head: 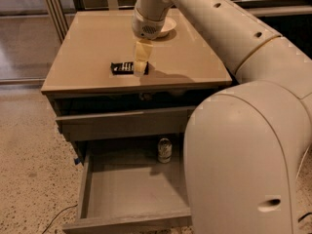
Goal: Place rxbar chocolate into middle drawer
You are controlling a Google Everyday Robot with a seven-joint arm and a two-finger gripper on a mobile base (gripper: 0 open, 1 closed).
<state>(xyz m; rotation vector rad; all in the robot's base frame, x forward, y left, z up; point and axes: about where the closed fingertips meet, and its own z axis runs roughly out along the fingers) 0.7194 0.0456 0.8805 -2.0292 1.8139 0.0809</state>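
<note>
The cream tool [140, 71] is at the right end of the flat black rxbar chocolate [122, 68] on the smooth tan surface [92, 57]; whether it grips cannot be told. The grey wooden middle drawer [126, 222] stands open above the speckled floor [29, 169].

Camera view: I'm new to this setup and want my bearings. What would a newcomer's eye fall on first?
The bulky cream arm fills the right side, reaching over the cabinet top. Its hand is at the right end of the black rxbar chocolate, which lies near the top's front edge. Below, the middle drawer stands pulled open, with a small upright can at its back.
</note>
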